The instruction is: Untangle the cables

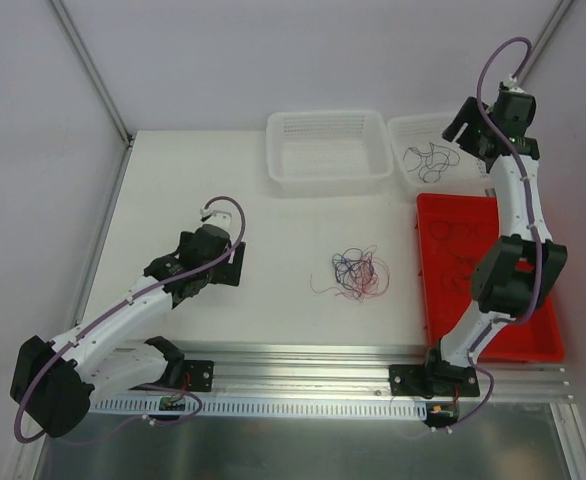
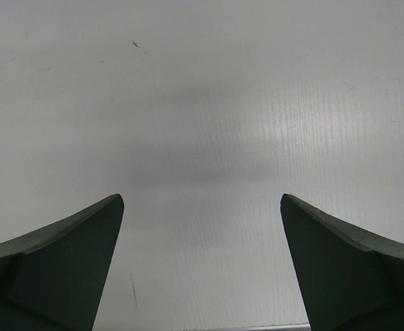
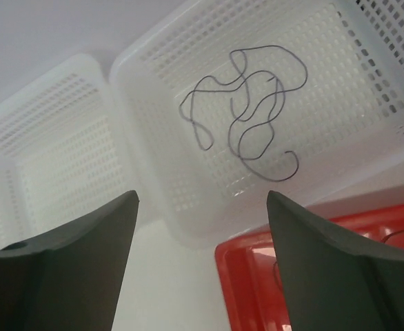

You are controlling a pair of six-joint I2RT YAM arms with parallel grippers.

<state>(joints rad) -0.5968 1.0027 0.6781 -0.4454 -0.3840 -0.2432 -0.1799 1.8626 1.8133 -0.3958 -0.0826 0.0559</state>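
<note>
Top view: the tangle (image 1: 351,272) sits mid-desk (image 1: 273,230) between your arms, a roundish knot of red, purple and black with no clear long axis, stray ends trailing left. One black cable (image 1: 430,158) lies in the right basket (image 1: 405,128), spread wider than deep. Thin loops (image 1: 461,268) rest in the red tray (image 1: 493,345). The left basket (image 1: 328,150) stands beside it. White walls close in the white desk.

Left wrist: your left claw (image 2: 200,200) is wide, nothing between its fingers, only bare desk below.

Right wrist: your right claw (image 3: 202,195) is spread wide and holds nothing. It hangs over the basket, where the black cable (image 3: 250,110) curls in loose bends, one hooked end lower right.
</note>
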